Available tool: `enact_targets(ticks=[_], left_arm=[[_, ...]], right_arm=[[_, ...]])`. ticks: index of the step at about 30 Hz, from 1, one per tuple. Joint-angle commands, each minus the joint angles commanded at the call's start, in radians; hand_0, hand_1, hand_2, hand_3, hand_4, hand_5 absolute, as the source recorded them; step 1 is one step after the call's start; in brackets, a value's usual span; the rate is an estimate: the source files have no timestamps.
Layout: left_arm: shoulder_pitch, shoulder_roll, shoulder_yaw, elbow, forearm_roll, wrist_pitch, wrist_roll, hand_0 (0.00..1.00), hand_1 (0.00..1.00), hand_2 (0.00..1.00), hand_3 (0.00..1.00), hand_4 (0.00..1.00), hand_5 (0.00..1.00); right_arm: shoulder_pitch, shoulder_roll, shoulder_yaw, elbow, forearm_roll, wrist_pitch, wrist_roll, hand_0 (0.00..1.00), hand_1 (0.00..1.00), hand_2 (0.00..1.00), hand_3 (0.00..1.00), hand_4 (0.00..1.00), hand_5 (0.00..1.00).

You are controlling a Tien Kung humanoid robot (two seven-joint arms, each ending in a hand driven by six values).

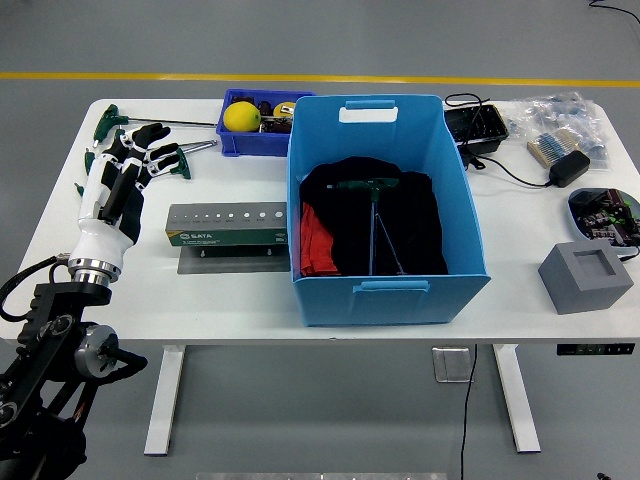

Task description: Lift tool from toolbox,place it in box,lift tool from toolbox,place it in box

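Note:
My left hand (128, 170) hovers over the table's left part with its white and black fingers stretched out, holding nothing. Just beyond its fingertips lie two green T-handle tools: one (183, 157) beside the fingers, the other (107, 116) near the far left corner with its long shaft pointing right. The grey tool holder (228, 225) sits to the right of the hand. The big blue box (390, 290) stands mid-table, and a green T-handle tool (373, 215) lies inside it on black cloth, next to something red (316, 243).
A small blue bin (262, 140) with a yellow ball (242, 117) stands behind the holder. To the right are a black tray (476, 127), a power adapter (567, 168) with cable, bagged parts (560, 115), a grey block (586, 276) and a round dish (603, 213).

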State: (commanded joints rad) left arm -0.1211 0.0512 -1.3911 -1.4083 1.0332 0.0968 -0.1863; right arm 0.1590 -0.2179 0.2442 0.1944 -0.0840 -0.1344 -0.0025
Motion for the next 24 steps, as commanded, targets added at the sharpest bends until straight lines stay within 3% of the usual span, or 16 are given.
enact_targets(ticks=[1,2,12,16,24], left_arm=[[0.002,0.000,-0.008,-0.002,0.017,-0.008,0.023,0.748,0.781,0.828,0.716,0.813,0.660],[0.005,0.000,-0.015,-0.006,0.033,-0.016,0.047,0.801,0.835,0.882,0.793,0.888,0.801],[-0.007,0.016,-0.059,-0.073,0.168,-0.050,0.226,0.800,0.835,0.891,0.793,0.889,0.802],[-0.010,0.021,-0.068,-0.086,0.185,-0.051,0.239,0.805,0.842,0.900,0.797,0.896,0.809],[-0.008,0.014,-0.085,-0.068,0.169,-0.027,0.215,0.813,0.855,0.914,0.812,0.897,0.814]], right_arm=[[-0.001,0.001,0.001,0.000,-0.004,0.000,-0.001,0.701,0.686,0.751,0.591,0.798,0.722],[-0.003,0.001,0.001,0.000,-0.005,-0.001,-0.002,0.699,0.684,0.750,0.590,0.793,0.718],[-0.010,0.004,0.005,0.000,-0.013,-0.002,-0.006,0.701,0.683,0.749,0.588,0.791,0.715],[-0.012,0.004,0.010,-0.001,-0.022,-0.001,-0.008,0.701,0.682,0.747,0.587,0.787,0.713],[-0.012,0.003,0.001,-0.002,-0.009,0.001,-0.005,0.701,0.682,0.748,0.586,0.787,0.711]])
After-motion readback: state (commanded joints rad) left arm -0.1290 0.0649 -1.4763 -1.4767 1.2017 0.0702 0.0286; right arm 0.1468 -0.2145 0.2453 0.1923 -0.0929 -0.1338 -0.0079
